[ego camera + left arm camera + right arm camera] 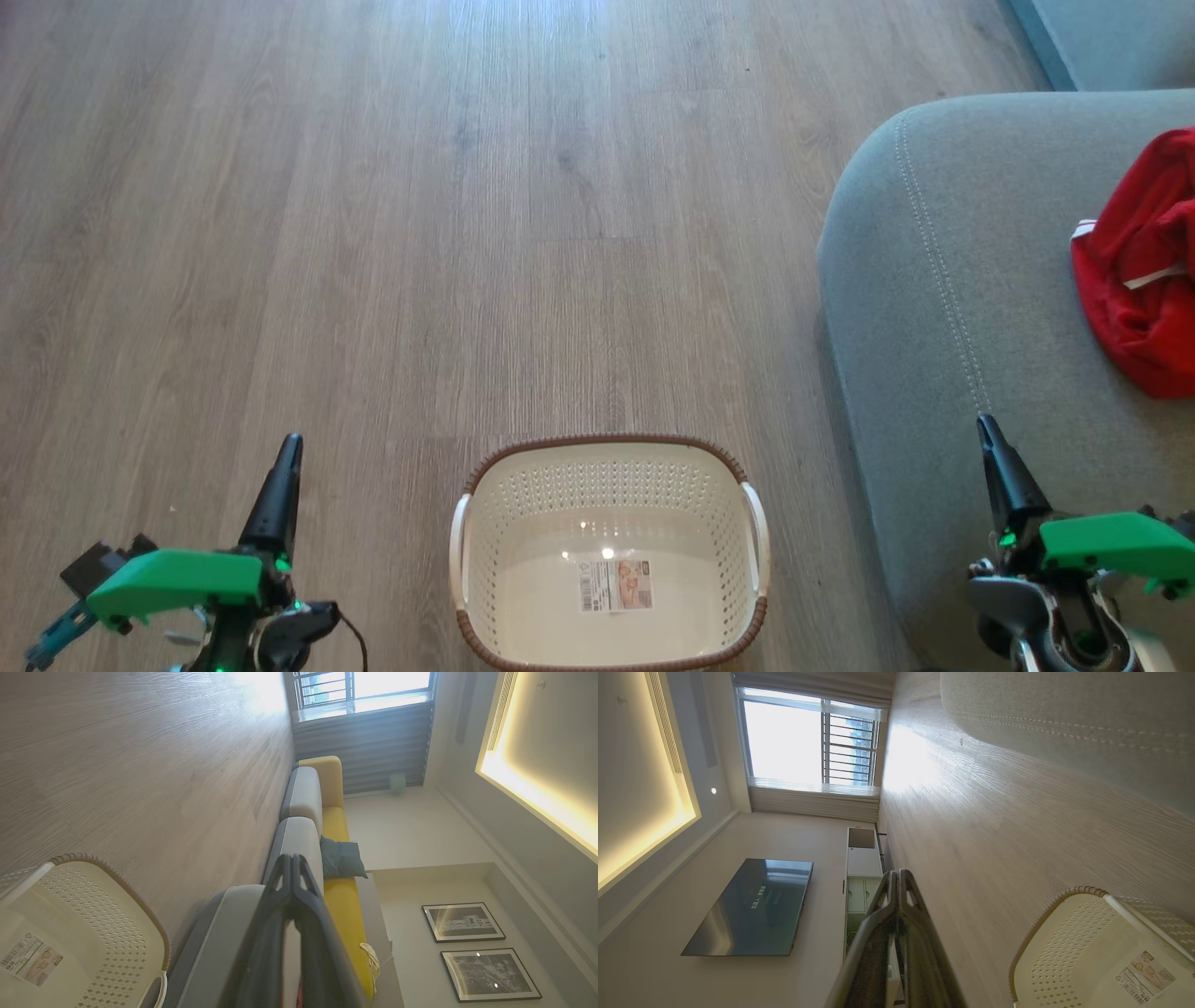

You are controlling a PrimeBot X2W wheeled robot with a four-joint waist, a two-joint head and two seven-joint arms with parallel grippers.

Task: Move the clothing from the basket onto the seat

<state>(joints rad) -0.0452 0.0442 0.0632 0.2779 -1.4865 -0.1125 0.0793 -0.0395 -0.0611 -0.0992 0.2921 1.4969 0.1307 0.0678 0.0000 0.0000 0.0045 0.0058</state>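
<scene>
The red clothing, with thin white trim, lies bunched on the grey-green seat at the right edge of the head view. On the floor at bottom centre stands the cream basket, holding nothing but the paper label on its base. My left gripper hangs at the lower left over the floor, fingers pressed together and holding nothing. Over the seat's front at the lower right, my right gripper is likewise shut on nothing. The basket and seat show beside my left gripper; my right gripper has the basket to its left.
Bare wood floor stretches ahead and to the left of the basket. The left wrist view shows the sofa with yellow cushions and a teal pillow. A wall television and a white cabinet show in the right wrist view.
</scene>
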